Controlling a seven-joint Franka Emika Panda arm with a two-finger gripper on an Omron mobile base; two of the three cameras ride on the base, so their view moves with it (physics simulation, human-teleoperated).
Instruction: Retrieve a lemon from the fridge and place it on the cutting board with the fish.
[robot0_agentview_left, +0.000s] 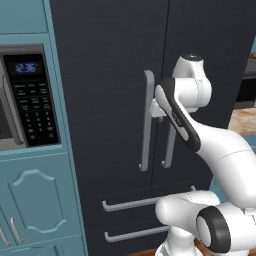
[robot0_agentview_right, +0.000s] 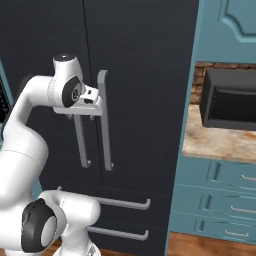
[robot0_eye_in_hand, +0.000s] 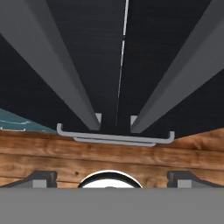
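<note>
Two grey vertical handles (robot0_agentview_left: 147, 120) flank the door seam of the fridge (robot0_agentview_left: 110, 60), both doors closed. My gripper (robot0_agentview_right: 96, 104) sits at their upper part, looking down along their long axis. My fingertips (robot0_eye_in_hand: 41, 178) stand wide apart, gripping nothing. The lemon is presumably inside, hidden. Which handle I am nearer is unclear.

— How's your light?
— You get even, flat rendered light; the fridge (robot0_agentview_left: 110, 75) doors stay very dark, without glare.
— Any blur?
— You'll see soft, slightly pixelated edges, and handles stretching wide in the hand view.
</note>
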